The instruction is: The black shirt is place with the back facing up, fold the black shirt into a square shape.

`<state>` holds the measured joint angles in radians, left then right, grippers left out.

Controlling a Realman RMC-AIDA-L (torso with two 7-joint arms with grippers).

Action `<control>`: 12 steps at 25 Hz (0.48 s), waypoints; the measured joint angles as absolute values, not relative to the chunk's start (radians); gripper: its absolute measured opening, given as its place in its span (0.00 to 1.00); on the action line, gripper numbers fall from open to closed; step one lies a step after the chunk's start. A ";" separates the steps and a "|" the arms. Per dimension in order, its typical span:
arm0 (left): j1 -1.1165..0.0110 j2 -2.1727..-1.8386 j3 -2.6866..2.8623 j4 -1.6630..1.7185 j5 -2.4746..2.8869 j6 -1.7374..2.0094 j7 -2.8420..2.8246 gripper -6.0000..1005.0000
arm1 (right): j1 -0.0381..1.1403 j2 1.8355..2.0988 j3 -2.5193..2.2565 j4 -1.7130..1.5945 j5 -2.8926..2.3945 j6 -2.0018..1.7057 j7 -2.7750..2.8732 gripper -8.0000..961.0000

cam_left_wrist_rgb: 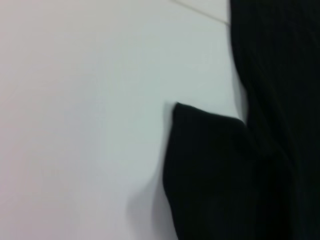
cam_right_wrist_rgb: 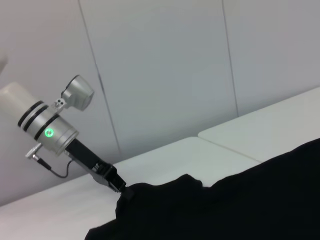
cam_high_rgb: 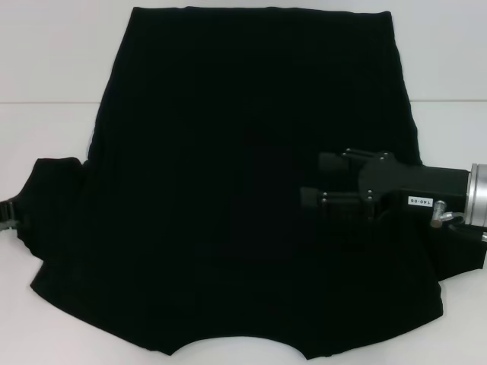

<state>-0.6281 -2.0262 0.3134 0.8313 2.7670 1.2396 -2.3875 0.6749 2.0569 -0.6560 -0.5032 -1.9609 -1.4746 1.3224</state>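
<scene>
Head view: the black shirt (cam_high_rgb: pixel 236 198) lies spread flat over most of the white surface (cam_high_rgb: pixel 53 68), plain side up. The right gripper (cam_high_rgb: pixel 323 182) reaches in from the right over the shirt's right part, its fingers (cam_high_rgb: pixel 316 198) parted with nothing between them. The left gripper (cam_high_rgb: pixel 9 213) barely shows at the left sleeve.

Left wrist view: only the sleeve (cam_left_wrist_rgb: pixel 210 170), part of the shirt's body and the surface appear.

Right wrist view: the left gripper meets the sleeve's bunched edge (cam_right_wrist_rgb: pixel 131 192); its fingers are shut on the cloth.

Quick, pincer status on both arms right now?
Left pincer: at the black shirt's left sleeve edge; shut.
Right pincer: open, over the shirt's right side, holding nothing.
</scene>
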 joint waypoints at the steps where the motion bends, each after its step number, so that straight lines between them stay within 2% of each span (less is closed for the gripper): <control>1: -0.628 -2.026 0.314 0.831 2.767 1.226 -2.381 0.02 | 0.675 2.063 -0.651 -0.503 -1.960 -1.473 1.322 0.92; 12: -0.646 -2.012 0.318 0.835 2.776 1.116 -2.332 0.04 | 0.671 2.081 -0.646 -0.493 -1.926 -1.471 1.296 0.92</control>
<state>-0.6460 -2.0123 0.3183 0.8352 2.7763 1.1156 -2.3320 0.6706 2.0811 -0.6458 -0.4925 -1.9262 -1.4710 1.2958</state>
